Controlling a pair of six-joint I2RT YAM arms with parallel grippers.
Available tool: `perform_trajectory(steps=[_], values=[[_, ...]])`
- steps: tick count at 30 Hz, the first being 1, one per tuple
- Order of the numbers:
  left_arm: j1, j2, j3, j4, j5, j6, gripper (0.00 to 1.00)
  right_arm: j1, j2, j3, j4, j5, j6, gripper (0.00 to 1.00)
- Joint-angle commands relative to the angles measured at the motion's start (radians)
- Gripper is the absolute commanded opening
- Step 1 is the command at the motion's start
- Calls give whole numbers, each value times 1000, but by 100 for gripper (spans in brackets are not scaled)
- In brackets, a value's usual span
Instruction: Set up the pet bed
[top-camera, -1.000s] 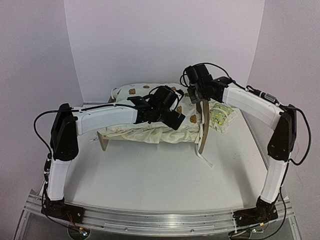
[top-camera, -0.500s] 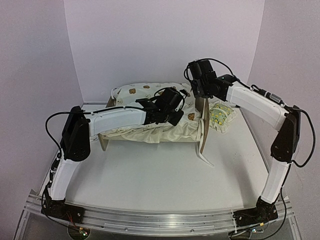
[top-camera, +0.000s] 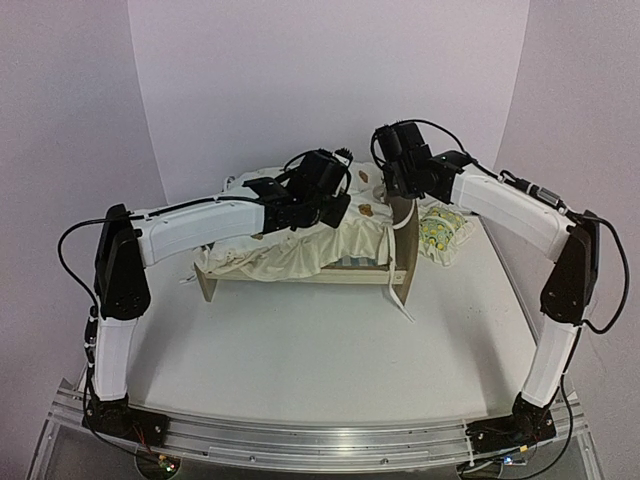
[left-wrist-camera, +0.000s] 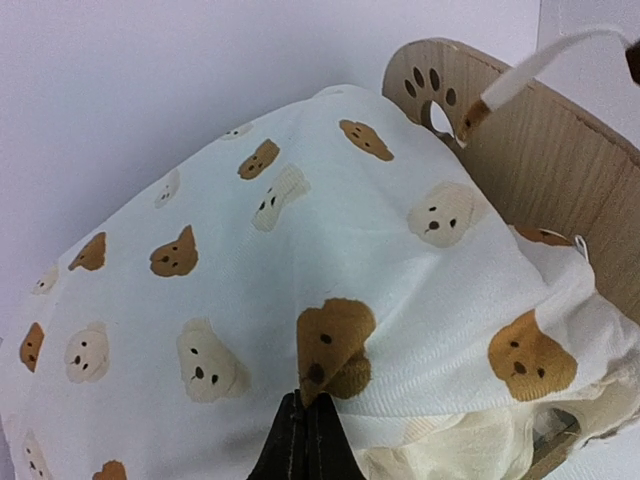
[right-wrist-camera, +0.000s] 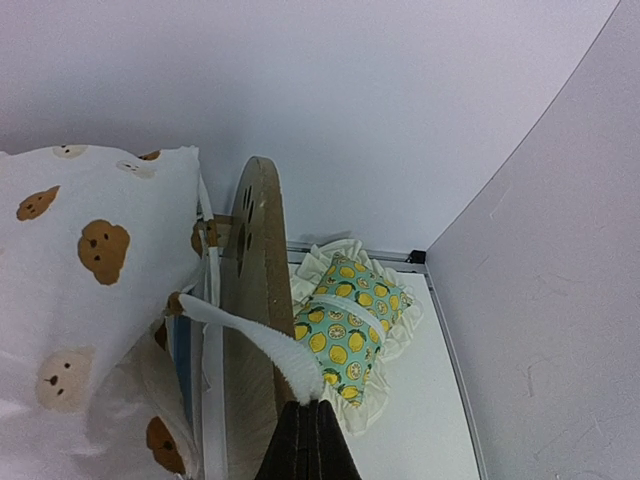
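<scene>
Light-wood pet bed (top-camera: 408, 262) stands toward the rear of the table (top-camera: 300, 350), seen from above. Left wrist view: left gripper (left-wrist-camera: 305, 425) is clenched on the bear-print cushion (left-wrist-camera: 300, 250). Right wrist view: right gripper (right-wrist-camera: 305, 420) pinches a white strap (right-wrist-camera: 250, 345) beside the end board (right-wrist-camera: 255, 260).

Cushion (top-camera: 300, 248) in pet bed (top-camera: 408, 262); pillow (top-camera: 441, 229) right of it.
</scene>
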Motion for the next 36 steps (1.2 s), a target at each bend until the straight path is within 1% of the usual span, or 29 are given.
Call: perform_trajectory(steps=[1, 6, 10, 13, 18, 21, 24, 26, 28, 31, 36], values=[[18, -98, -15, 13, -65, -23, 0, 8, 46, 17, -18, 10, 52, 0], [24, -116, -19, -8, -86, -19, 0, 21, 61, 16, -34, -48, 90, 0], [34, -124, -29, -14, -85, -18, 1, 41, 83, 33, -44, -4, 112, 0], [37, -126, -39, -19, -75, -18, 1, 60, 113, 58, -52, 110, 130, 0], [42, -127, -57, -25, -66, -18, 2, 89, 183, 147, -60, 404, 106, 0], [50, -132, -60, -31, -52, -21, 2, 91, 200, 174, -58, 495, 90, 0], [61, -135, -54, -42, -24, -29, 3, 91, 195, 169, -57, 528, 87, 0], [63, -131, -46, -55, -28, -36, 3, 91, 196, 170, -56, 580, 74, 0], [65, -131, -45, -62, -25, -41, 3, 91, 192, 156, -54, 581, 71, 0], [68, -133, -51, -63, -15, -47, 3, 97, 200, 145, -54, 530, 59, 0], [68, -132, -54, -71, -4, -58, 4, 103, 237, 145, -54, 518, 28, 0]])
